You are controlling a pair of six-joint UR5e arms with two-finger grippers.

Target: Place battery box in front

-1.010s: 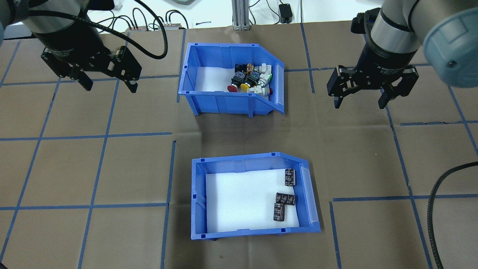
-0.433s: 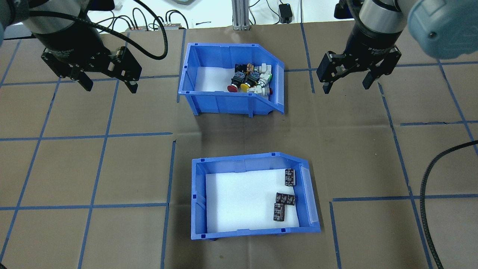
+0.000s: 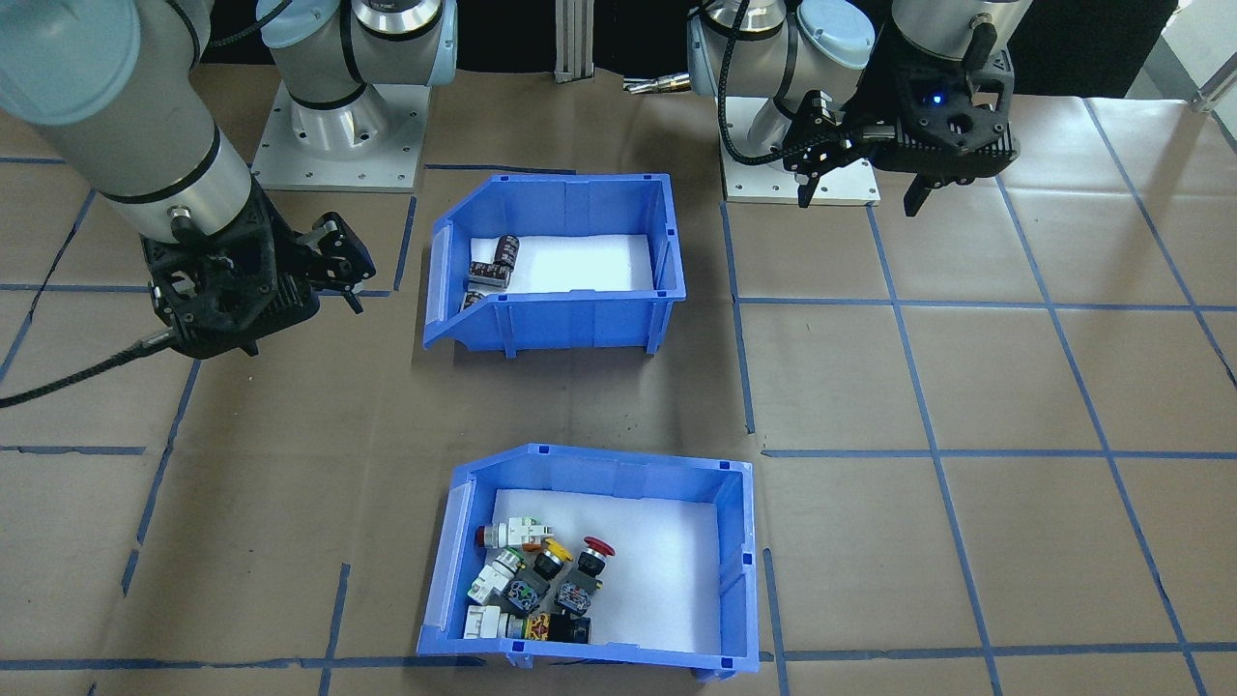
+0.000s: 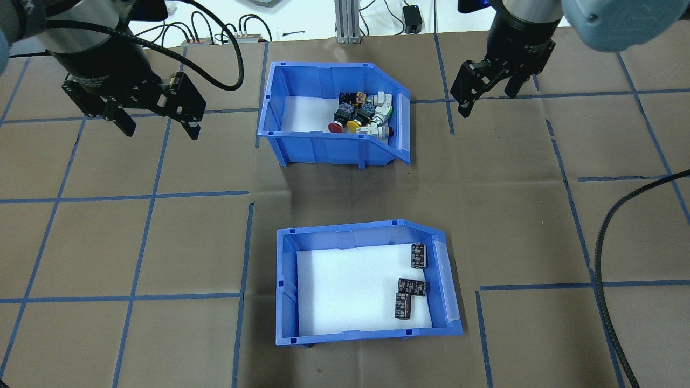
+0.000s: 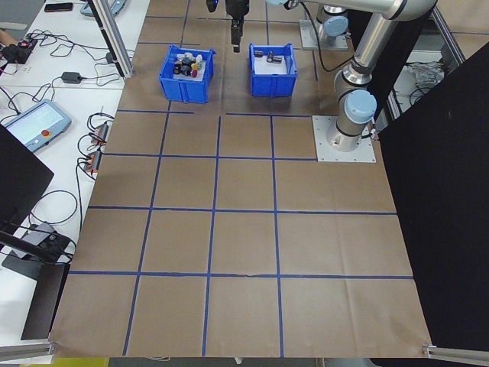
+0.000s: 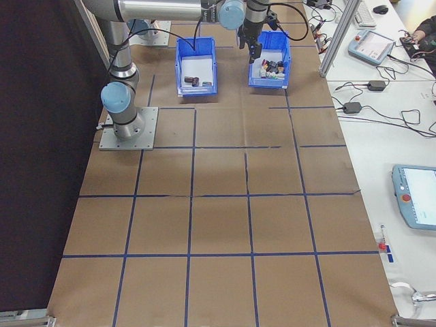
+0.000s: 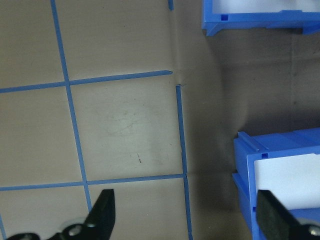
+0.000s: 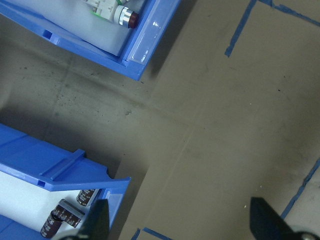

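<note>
The battery box (image 4: 366, 285) stands on the worktop (image 4: 161, 242) on the robot's side of the switch bin (image 4: 334, 116), apart from it, with a strip of bare brown paper between the two. Both grippers hang above the worktop with nothing between the jaws. The left gripper (image 4: 156, 121) has its jaws wide; it is on the left of the switch bin, well apart from it, and farther from the battery box. The right gripper (image 4: 488, 94) also has its jaws wide; it is on the right of the switch bin, near the sloped mouth of that bin but not touching it.

The battery box has a white foam floor (image 4: 350, 285) and three dark cells (image 4: 412, 285) that lie at its sloped-mouth end, which points to the robot's right, the same way as the mouth of the switch bin. Two of the cells touch each other and the third lies a little apart, closer to the switch bin. The switch bin holds a heap of coloured push-buttons (image 4: 364, 116) at its mouth end. In the right wrist view, the corner of the battery box (image 8: 60, 185) and the lip of the switch bin (image 8: 145, 45) both show. Blue tape lines (image 4: 151, 194) cross the worktop around both bins.
</note>
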